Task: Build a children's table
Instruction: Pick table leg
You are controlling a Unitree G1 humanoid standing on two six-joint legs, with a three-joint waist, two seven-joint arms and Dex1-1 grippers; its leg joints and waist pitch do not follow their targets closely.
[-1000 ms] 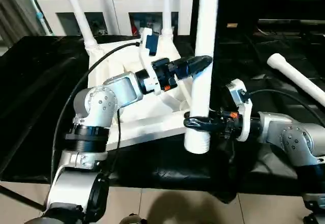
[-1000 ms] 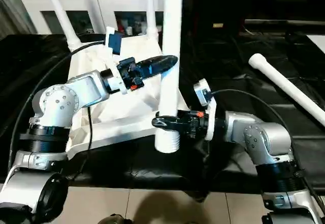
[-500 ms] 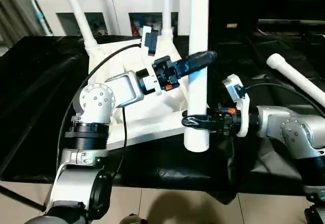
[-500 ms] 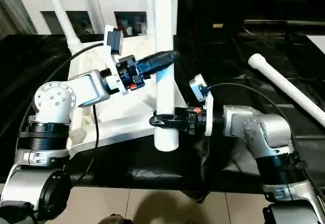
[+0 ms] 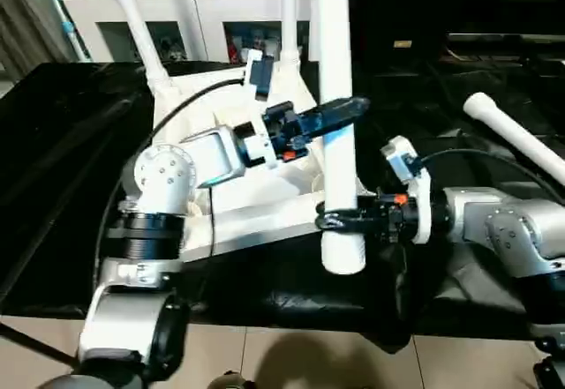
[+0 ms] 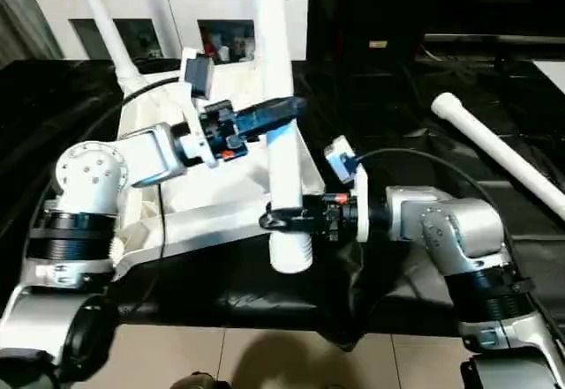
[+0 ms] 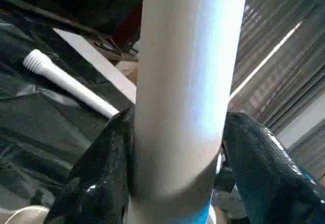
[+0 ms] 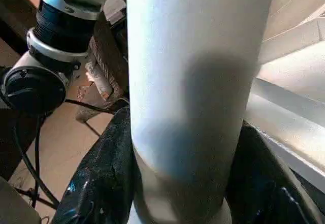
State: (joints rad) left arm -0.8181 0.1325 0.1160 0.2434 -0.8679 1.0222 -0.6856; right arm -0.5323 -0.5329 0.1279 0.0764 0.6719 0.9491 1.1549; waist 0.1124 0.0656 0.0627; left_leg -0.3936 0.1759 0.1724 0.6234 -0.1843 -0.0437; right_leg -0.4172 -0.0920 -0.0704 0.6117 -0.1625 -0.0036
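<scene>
The children's table's white tabletop (image 5: 256, 220) lies underside up on black cloth. Two white legs (image 5: 132, 18) (image 5: 289, 14) stand in its far corners. A third leg (image 5: 335, 71) is upright at the near right corner. Its threaded end (image 5: 342, 252) hangs just in front of the tabletop's edge. My right gripper (image 5: 334, 221) is shut on this leg low down, a black finger (image 8: 101, 183) on each side. My left gripper (image 5: 349, 109) reaches around the same leg (image 7: 188, 82) higher up. A fourth leg (image 5: 516, 142) lies on the cloth to the right.
A white cabinet (image 5: 203, 5) with glass doors stands behind the tabletop. Black cloth (image 5: 62, 142) covers the work surface, with crumpled folds on the right. Pale floor tiles (image 5: 309, 362) lie below its near edge. The left arm's black cable (image 5: 190, 102) loops over the tabletop.
The upright leg has tilted left at the top, held low down by my right gripper. My left gripper has stayed at the leg and hardly moved.
</scene>
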